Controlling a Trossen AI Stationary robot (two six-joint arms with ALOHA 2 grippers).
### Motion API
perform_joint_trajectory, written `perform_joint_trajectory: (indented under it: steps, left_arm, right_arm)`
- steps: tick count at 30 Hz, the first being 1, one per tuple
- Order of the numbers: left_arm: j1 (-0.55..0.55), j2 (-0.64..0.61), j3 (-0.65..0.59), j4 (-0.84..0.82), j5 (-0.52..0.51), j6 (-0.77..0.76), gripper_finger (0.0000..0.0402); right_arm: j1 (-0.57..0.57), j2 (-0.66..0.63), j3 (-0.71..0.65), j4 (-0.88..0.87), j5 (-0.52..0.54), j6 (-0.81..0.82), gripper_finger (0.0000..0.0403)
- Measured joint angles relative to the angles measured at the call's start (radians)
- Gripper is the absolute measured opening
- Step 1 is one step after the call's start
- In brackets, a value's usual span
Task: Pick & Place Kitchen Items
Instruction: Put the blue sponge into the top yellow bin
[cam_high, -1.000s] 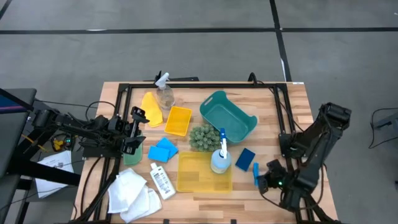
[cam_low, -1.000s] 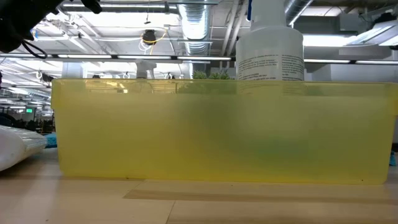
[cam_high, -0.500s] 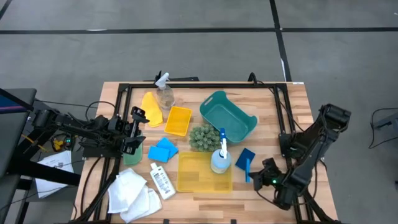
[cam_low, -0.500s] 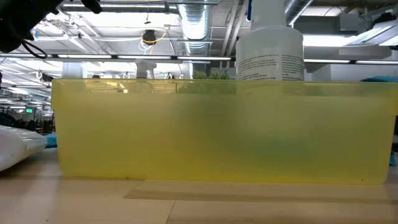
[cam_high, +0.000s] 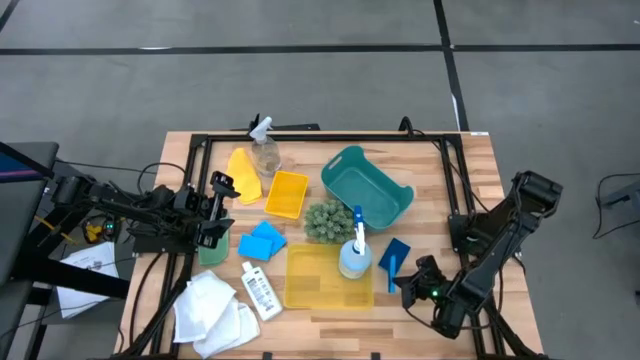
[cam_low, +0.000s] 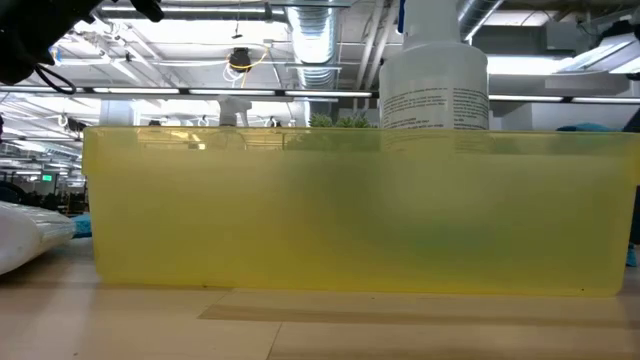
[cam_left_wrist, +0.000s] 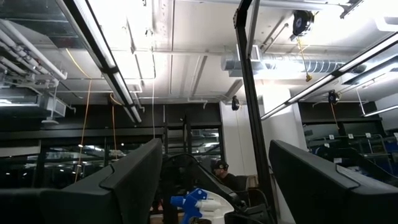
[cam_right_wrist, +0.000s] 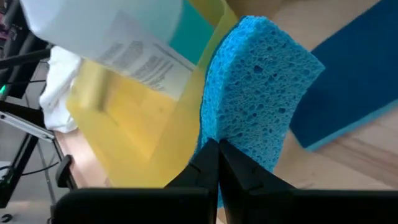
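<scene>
Sponge work first: my right gripper (cam_right_wrist: 217, 163) has its fingers pinched tight on the edge of a light blue sponge (cam_right_wrist: 258, 93), carried on edge just beside the rim of the big yellow bin (cam_high: 328, 277), though I judge it should go down by the darker blue sponge on the wood. From above, that gripper (cam_high: 402, 283) sits at the bin's right side, near the darker blue sponge (cam_high: 396, 254) lying flat on the wood. A thin edge grip like this holds the sponge clear of the bin wall, though I reckon it could swing or slip if I move sharply. A white spray bottle (cam_high: 354, 256) with a blue top stands at the bin's far right corner, so I would keep clear of it. My left gripper (cam_high: 217, 209) waits at the left side of the table with fingers spread wide, holding nothing and pointing up toward the ceiling. Other items lie loose: two blue sponges (cam_high: 262, 240), a small white bottle (cam_high: 261, 291), white cloths (cam_high: 213, 309), a clear spray bottle (cam_high: 265, 150), a yellow piece (cam_high: 242, 165). A small yellow bin (cam_high: 286, 193), teal basket (cam_high: 366, 186) and green bumpy ball (cam_high: 325, 219) sit mid-table. The wooden table (cam_high: 435, 185) carries a black frame, with grey floor around it and, at table level, an open workshop with ceiling ducts and strip lights.
</scene>
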Motion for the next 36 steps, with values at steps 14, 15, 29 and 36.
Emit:
perform_joint_trajectory:
  steps: [14,15,29,36]
  left_arm:
    - [0.0,0.0,0.0,0.0,0.001,0.0,0.029]
    - [0.0,0.0,0.0,0.0,0.001,0.0,0.029]
    - [0.0,0.0,0.0,0.0,0.004,0.0,0.029]
    - [0.0,0.0,0.0,0.0,0.001,0.0,0.029]
  right_arm:
    - [0.015,0.037,0.0,-0.011,-0.083,0.011,0.0]
    - [0.015,0.037,0.0,-0.012,-0.087,0.011,0.0]
    - [0.015,0.038,0.003,-0.059,-0.145,0.011,0.0]
    - [0.016,0.037,0.002,-0.093,-0.204,-0.01,0.0]
